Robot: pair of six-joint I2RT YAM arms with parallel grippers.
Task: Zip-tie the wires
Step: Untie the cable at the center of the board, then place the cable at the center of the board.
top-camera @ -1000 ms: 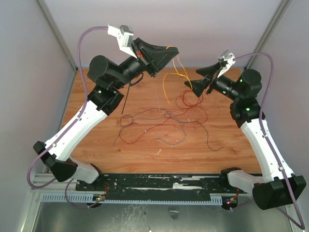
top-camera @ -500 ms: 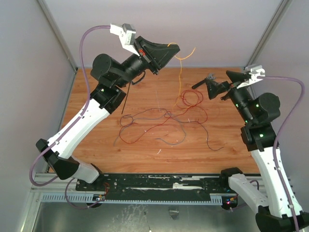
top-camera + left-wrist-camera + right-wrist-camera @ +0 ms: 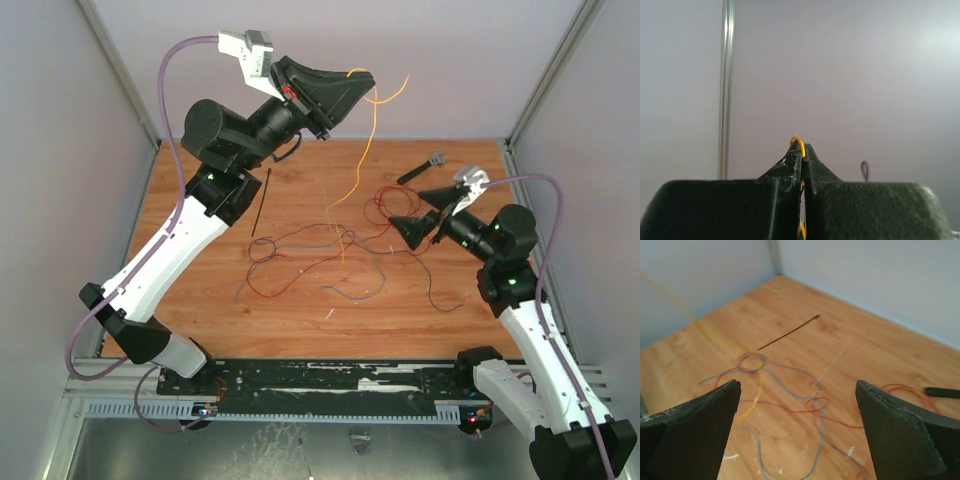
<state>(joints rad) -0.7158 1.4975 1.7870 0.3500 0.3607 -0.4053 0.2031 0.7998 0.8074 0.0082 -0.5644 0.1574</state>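
Note:
The wires [image 3: 335,250] lie as a loose red, grey and dark tangle on the wooden table [image 3: 200,300]. One orange wire [image 3: 362,140] hangs from my left gripper [image 3: 366,80], which is raised high at the back and shut on it. In the left wrist view the orange wire [image 3: 799,141] loops over the closed fingertips of that gripper [image 3: 803,148]. My right gripper [image 3: 410,232] hovers open just above the right side of the tangle, its jaws wide apart over red and grey wires [image 3: 815,405] with nothing held [image 3: 797,385]. The zip tie [image 3: 262,203] lies straight on the table, left of the tangle [image 3: 790,332].
A short black tool with a grey head [image 3: 420,170] lies at the back right of the table [image 3: 942,392]. Grey walls close in the back and sides. A black rail [image 3: 330,380] runs along the near edge between the arm bases.
My right gripper left the orange wire, swung out right, then came down over the tangle with jaws wide open. The left gripper rose slightly; the orange wire now hangs from it alone.

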